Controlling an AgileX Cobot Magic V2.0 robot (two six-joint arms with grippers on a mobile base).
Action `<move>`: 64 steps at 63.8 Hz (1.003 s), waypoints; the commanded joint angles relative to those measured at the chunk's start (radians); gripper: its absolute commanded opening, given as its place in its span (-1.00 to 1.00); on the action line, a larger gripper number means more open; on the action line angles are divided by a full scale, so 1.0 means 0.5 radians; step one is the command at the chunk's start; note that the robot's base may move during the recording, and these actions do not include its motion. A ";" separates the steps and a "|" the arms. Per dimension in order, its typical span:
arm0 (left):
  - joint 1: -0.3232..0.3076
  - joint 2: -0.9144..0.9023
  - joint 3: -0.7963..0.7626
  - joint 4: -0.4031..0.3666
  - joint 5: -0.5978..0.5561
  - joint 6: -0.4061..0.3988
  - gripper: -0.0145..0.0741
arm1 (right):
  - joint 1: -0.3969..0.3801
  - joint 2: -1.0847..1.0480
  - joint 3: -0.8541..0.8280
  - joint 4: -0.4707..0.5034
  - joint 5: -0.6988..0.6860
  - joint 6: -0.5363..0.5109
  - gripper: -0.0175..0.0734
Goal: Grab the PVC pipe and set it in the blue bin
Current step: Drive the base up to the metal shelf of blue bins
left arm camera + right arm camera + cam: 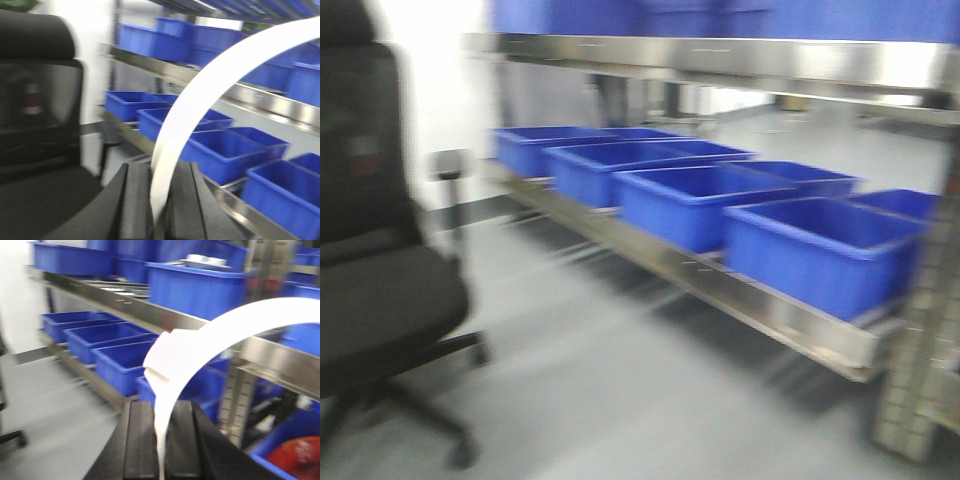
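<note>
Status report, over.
Left tool shut on thin white curved plastic strip; right tool likewise. Blue plastic bins ahead. Black office chair at left.

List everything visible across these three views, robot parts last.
PVC pipe: white arc in each wrist view, held at its lower end; one piece or two, cannot tell.
Blue bins: many, blue, along the rack shelves.
Steel rack: one, silver, right of the chair.
Office chair: one, black, left side.
Red item: one, inside a lower-right bin, right wrist view.
Floor: grey.
Left gripper: black, shut on the PVC pipe.
Right gripper: black, shut on the PVC pipe.
</note>
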 commanded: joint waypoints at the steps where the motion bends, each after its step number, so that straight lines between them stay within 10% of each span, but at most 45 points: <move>1: -0.001 -0.006 -0.005 -0.007 -0.046 -0.008 -0.92 | -0.001 -0.003 -0.004 -0.006 -0.062 -0.016 -0.99; 64: -0.001 -0.006 -0.005 -0.007 -0.052 -0.008 -0.92 | -0.001 -0.003 -0.004 -0.006 -0.062 -0.016 -0.99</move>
